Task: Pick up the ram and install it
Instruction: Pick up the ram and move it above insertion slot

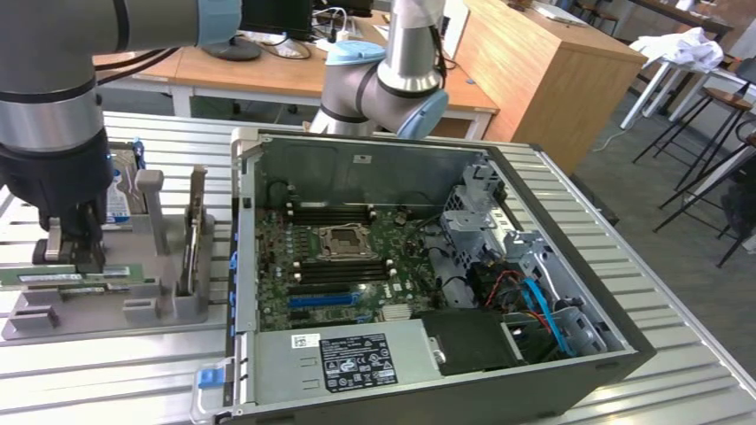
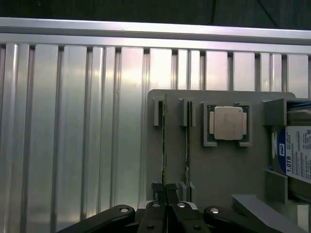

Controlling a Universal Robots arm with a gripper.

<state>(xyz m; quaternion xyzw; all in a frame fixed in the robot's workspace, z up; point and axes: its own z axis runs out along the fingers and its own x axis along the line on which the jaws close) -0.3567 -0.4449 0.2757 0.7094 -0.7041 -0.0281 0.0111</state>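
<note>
My pincer (image 2: pixel 164 188) is drawn narrow, nipped as far as I can judge on the top edge of the ram (image 2: pixel 164 141), which is lifted clear of the outermost slot of the grey holder (image 2: pixel 223 165). The ram looks light, stiff, thin and fragile, so it is best pinched by its bare edges, not the chips. The holder rests on a ribbed metal table (image 2: pixel 73 121), beside the open computer case (image 1: pixel 366 164), with wooden desks (image 1: pixel 532 71) beyond

Bare ribbed table (image 1: pixel 106 376) free at the exterior view's lower left, grey holder (image 1: pixel 142 305) with upright posts standing just above it, open computer case (image 1: pixel 354 164) walls ringing the centre, motherboard (image 1: pixel 343 274) clear from above, drive cage (image 1: pixel 479 208) and cables (image 1: pixel 537 301) crowding its right side
</note>
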